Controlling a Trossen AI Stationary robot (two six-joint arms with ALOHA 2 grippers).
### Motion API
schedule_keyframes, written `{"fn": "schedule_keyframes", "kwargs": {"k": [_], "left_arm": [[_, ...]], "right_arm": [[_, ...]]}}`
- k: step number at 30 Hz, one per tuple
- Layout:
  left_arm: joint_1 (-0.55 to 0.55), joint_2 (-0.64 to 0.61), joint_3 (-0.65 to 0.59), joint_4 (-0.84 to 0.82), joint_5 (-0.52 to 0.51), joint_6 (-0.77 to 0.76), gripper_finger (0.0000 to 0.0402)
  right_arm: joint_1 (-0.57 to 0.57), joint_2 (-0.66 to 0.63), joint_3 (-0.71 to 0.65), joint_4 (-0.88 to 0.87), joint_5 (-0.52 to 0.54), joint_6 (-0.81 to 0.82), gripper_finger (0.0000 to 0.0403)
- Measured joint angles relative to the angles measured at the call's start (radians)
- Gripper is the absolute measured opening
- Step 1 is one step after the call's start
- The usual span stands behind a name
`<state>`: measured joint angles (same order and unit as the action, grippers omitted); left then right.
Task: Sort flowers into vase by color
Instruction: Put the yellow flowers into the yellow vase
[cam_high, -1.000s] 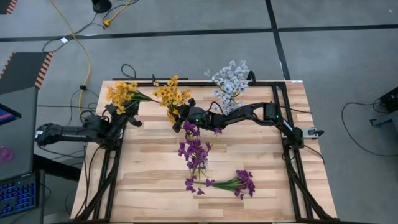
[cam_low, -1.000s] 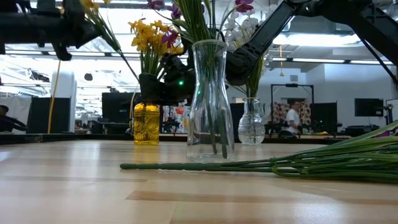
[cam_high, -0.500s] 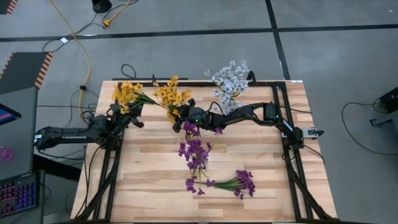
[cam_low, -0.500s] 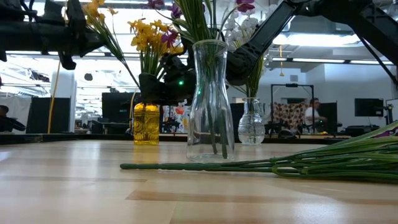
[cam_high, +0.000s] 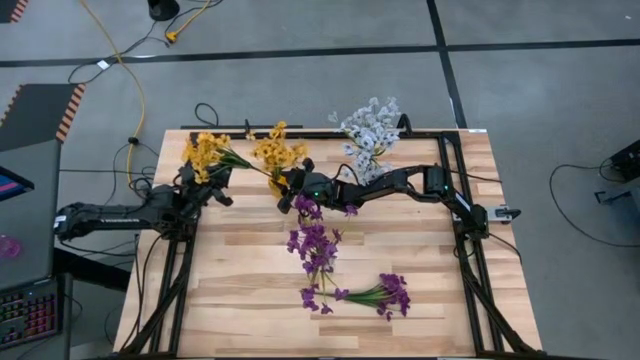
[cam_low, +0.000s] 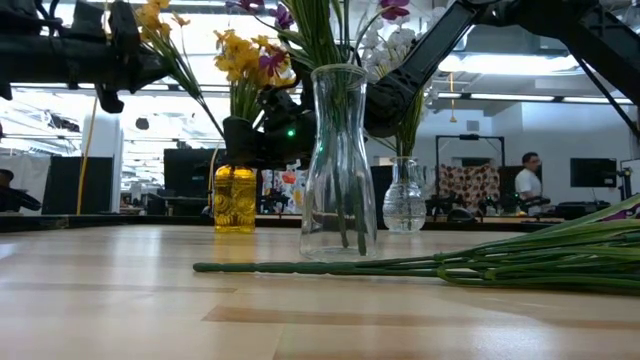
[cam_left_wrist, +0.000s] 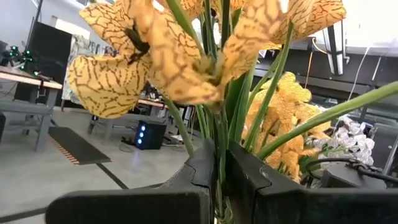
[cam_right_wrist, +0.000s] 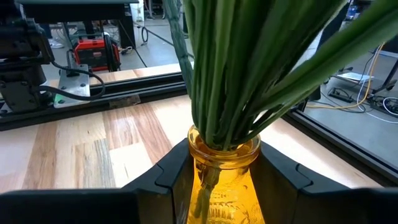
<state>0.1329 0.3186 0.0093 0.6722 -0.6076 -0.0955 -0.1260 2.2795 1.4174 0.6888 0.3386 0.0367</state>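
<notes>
The left hand (cam_high: 213, 186), in the upper left of the high view, is clamped on the thin green stems of a yellow-orange sprig (cam_high: 203, 151); in its wrist view the dark fingers (cam_left_wrist: 205, 168) pinch the stems under veined, papery petals. The right hand (cam_high: 287, 196), upper middle, has its fingers (cam_right_wrist: 171, 168) spread to either side of the amber glass vase (cam_right_wrist: 222, 180), which holds yellow flowers (cam_high: 277, 152). A clear, waisted glass vase (cam_low: 339, 165) holds purple flowers (cam_high: 314, 245). A purple bunch (cam_high: 380, 294) lies flat on the pale wooden worktop (cam_high: 240, 300). White-blue flowers (cam_high: 367, 128) stand near the top edge
</notes>
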Motion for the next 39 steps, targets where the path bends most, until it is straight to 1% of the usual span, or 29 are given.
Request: {"fn": "schedule_keyframes", "kwargs": {"k": [5,15,28,33,39], "left_arm": [[0.0,0.015,0.0,0.027,0.022,0.046,0.0011],[0.0,0.057,0.001,0.032,0.107,0.058,0.0011],[-0.001,0.181,0.051,0.024,0.108,0.077,0.0011],[-0.001,0.23,0.098,-0.023,0.106,0.077,0.0011],[-0.001,0.258,0.17,-0.132,0.106,0.077,0.0011]], "right_arm": [[0.0,0.0,0.0,0.0,0.0,0.0,0.0169],[0.0,0.0,0.0,0.0,0.0,0.0,0.0169],[0.0,0.0,0.0,0.001,0.0,0.0,0.0169],[0.0,0.0,0.0,0.001,0.0,0.0,0.0169],[0.0,0.0,0.0,0.002,0.0,-0.001,0.0169]]}}
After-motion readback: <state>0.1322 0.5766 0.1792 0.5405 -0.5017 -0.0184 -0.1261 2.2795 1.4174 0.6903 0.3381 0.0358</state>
